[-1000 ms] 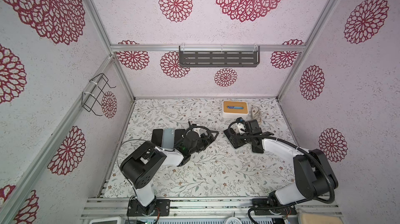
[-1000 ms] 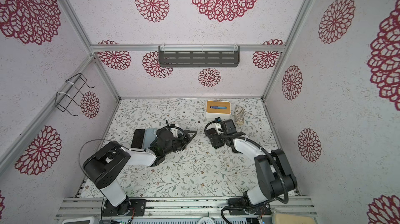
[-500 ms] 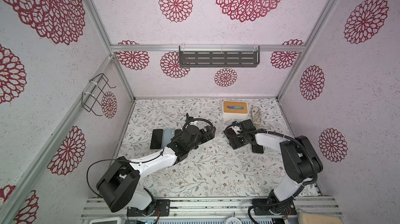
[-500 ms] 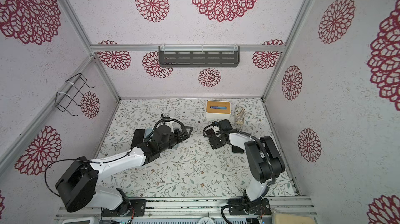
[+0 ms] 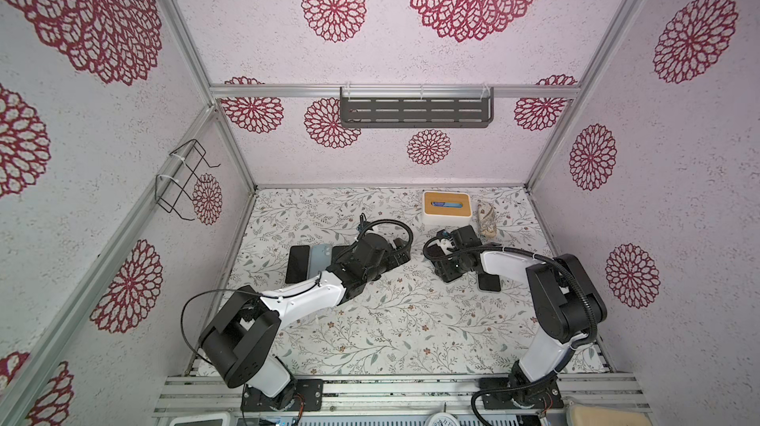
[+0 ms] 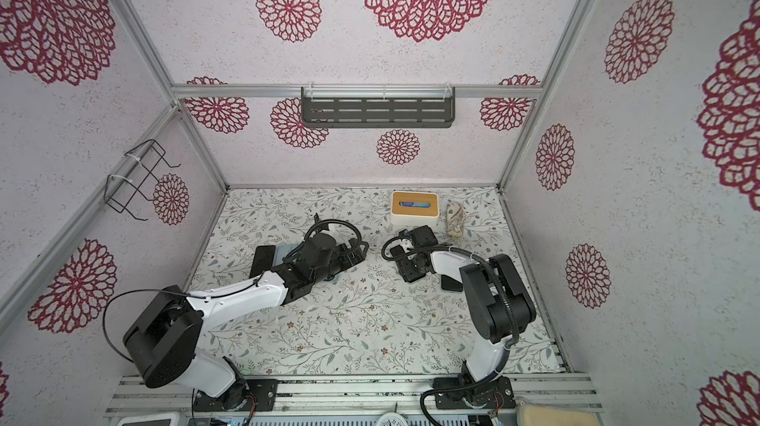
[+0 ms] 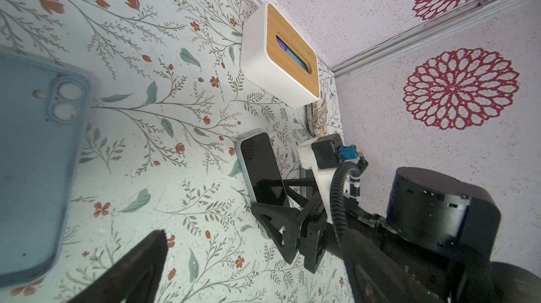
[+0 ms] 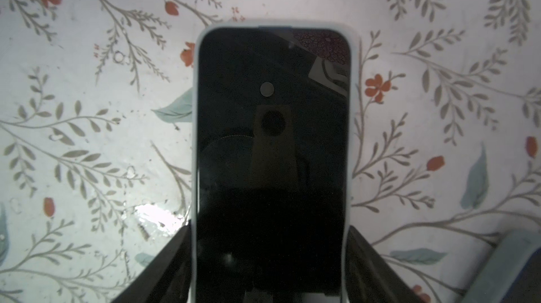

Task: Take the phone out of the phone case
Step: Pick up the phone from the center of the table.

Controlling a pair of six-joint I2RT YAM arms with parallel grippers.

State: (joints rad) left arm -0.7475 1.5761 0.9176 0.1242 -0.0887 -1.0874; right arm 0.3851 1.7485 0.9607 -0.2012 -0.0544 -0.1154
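1. Now, we see the left arm reaching longer across the table (image 5: 390,333) than one second ago. The left gripper (image 5: 395,254) hangs spread wide and empty, near a blue case (image 7: 35,155).
2. The right gripper (image 8: 269,246) has narrowed its jaws onto the long sides of the phone case (image 8: 194,129), and they seem to touch it.
3. The phone (image 8: 272,170) lies screen up inside this case, flat on the table.
4. We judge that the grasp is only beginning and the phone is not yet out.

- Left gripper (image 5: 401,256): raised, jaws spread wide, empty, near the phone (image 7: 260,170) but apart.
- Right gripper (image 8: 268,228): tipped down over the phone's end, jaws flanking its sides.
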